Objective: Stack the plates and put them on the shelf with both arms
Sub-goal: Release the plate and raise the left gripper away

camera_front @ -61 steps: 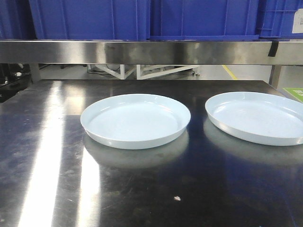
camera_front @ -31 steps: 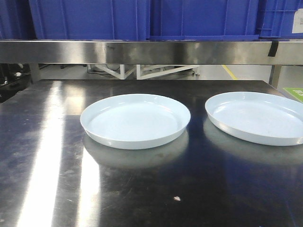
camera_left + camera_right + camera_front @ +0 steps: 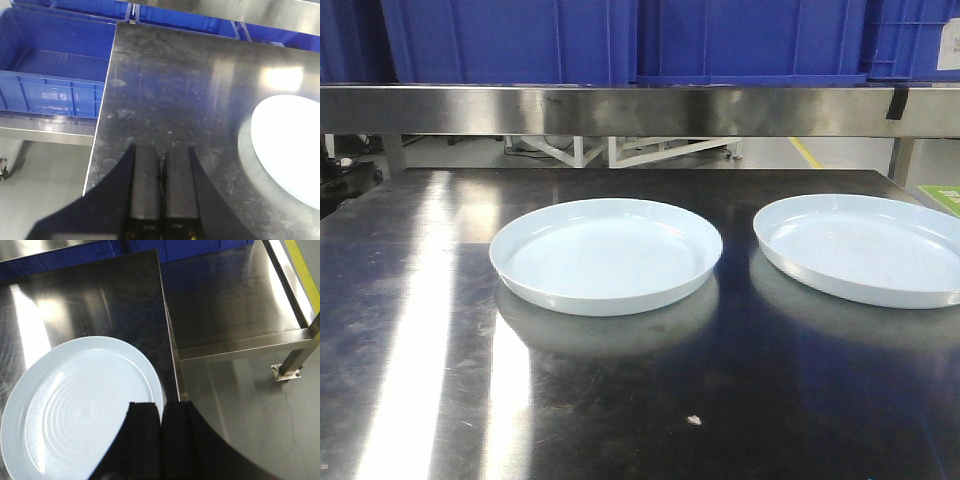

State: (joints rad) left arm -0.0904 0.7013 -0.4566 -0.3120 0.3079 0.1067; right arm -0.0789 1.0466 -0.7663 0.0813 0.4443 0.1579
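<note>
Table (image 3: 420, 350) carries left plate (image 3: 606, 255) and right plate (image 3: 865, 245) side by side, apart, unstacked. Your right gripper (image 3: 160, 406), fingers pressed together and empty, hangs over the right plate's near rim. Your left gripper (image 3: 161, 150), likewise closed and empty, hangs by the table's left edge, its plate well off to its right. Right arm is nearer.

The table (image 3: 410, 330) is scuffed, reflective steel, like the shelf edge (image 3: 620, 108). Both plates (image 3: 606, 255) look smooth and glossy; the blue crates (image 3: 510, 40) are matt plastic.
</note>
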